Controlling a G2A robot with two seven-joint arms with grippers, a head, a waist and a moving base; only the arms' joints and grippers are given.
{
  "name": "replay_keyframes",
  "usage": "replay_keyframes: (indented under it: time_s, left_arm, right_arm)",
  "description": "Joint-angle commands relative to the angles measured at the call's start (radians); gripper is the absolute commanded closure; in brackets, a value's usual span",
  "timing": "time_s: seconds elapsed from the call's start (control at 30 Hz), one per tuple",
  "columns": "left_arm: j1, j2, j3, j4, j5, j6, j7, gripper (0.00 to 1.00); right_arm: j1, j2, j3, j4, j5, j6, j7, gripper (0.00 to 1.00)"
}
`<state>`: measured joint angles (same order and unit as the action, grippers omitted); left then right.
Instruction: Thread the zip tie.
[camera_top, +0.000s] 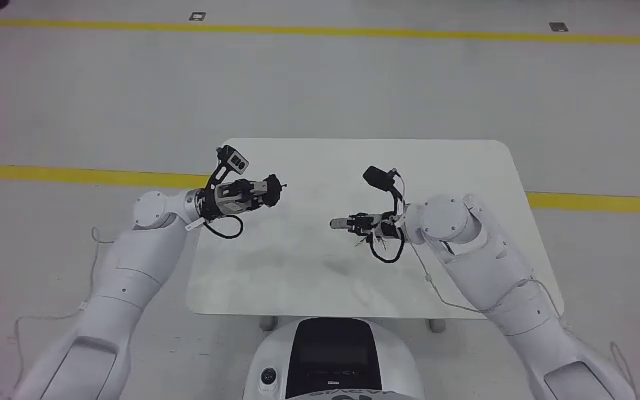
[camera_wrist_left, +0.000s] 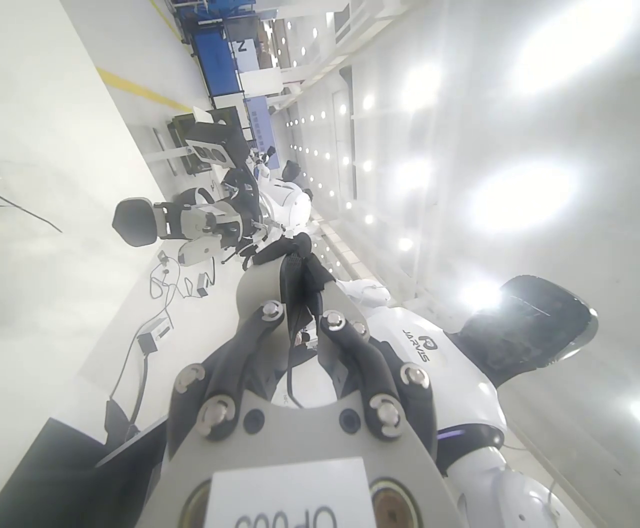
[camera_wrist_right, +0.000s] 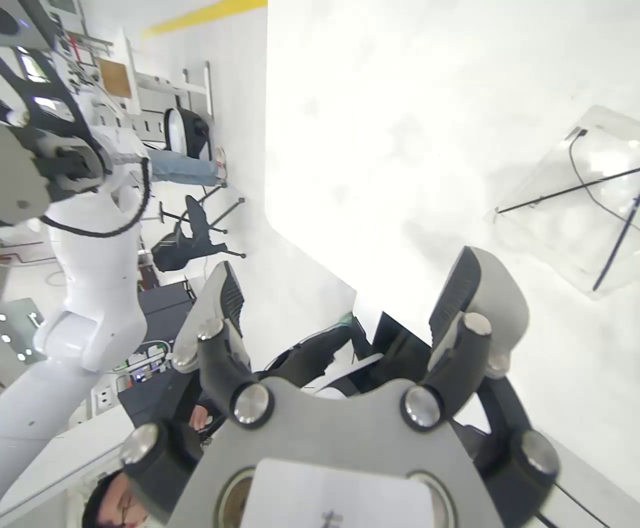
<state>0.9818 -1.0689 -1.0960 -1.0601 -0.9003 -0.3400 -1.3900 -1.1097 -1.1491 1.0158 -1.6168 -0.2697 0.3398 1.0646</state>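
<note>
Right gripper (camera_wrist_right: 347, 262) is spread wide with nothing in it, hanging over the white table (camera_wrist_right: 400, 100). Left gripper (camera_wrist_left: 300, 265) has its fingers squeezed together, up in the air over the table's left part, and honestly I can't tell if anything's pinched in there. The zip ties (camera_wrist_right: 565, 192), thin black ones, are lying in a clear plastic tray (camera_wrist_right: 550, 165) on the table, apart from the right gripper.
</note>
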Motion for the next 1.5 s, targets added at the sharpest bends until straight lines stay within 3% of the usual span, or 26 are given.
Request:
replay_keyframes:
  time_s: [0.0,0.43,0.5,0.63,0.8,1.03,1.23,1.47]
  left_arm:
    - [0.0,0.0,0.0,0.0,0.0,0.0,0.0,1.0]
    - [0.0,0.0,0.0,0.0,0.0,0.0,0.0,1.0]
    - [0.0,0.0,0.0,0.0,0.0,0.0,0.0,1.0]
    - [0.0,0.0,0.0,0.0,0.0,0.0,0.0,1.0]
    - [0.0,0.0,0.0,0.0,0.0,0.0,0.0,1.0]
    - [0.0,0.0,0.0,0.0,0.0,0.0,0.0,1.0]
    - [0.0,0.0,0.0,0.0,0.0,0.0,0.0,1.0]
    - [0.0,0.0,0.0,0.0,0.0,0.0,0.0,1.0]
  right_arm:
    - [0.0,0.0,0.001,0.001,0.003,0.0,-0.004,0.0]
    - [-0.002,0.0,0.0,0.002,-0.001,-0.001,-0.01,0.0]
    - [0.001,0.003,-0.025,0.006,-0.104,0.0,-0.022,0.0]
    - [0.039,-0.001,-0.085,0.038,-0.329,0.0,0.082,0.0]
    - [0.069,-0.032,-0.141,0.046,-0.452,0.0,0.182,0.0]
    - [0.067,-0.032,-0.142,0.046,-0.451,-0.004,0.178,0.0]
    - [0.118,-0.039,-0.213,0.069,-0.538,-0.132,0.242,0.0]
    - [0.243,-0.072,-0.313,0.188,-0.562,-0.236,0.325,0.0]
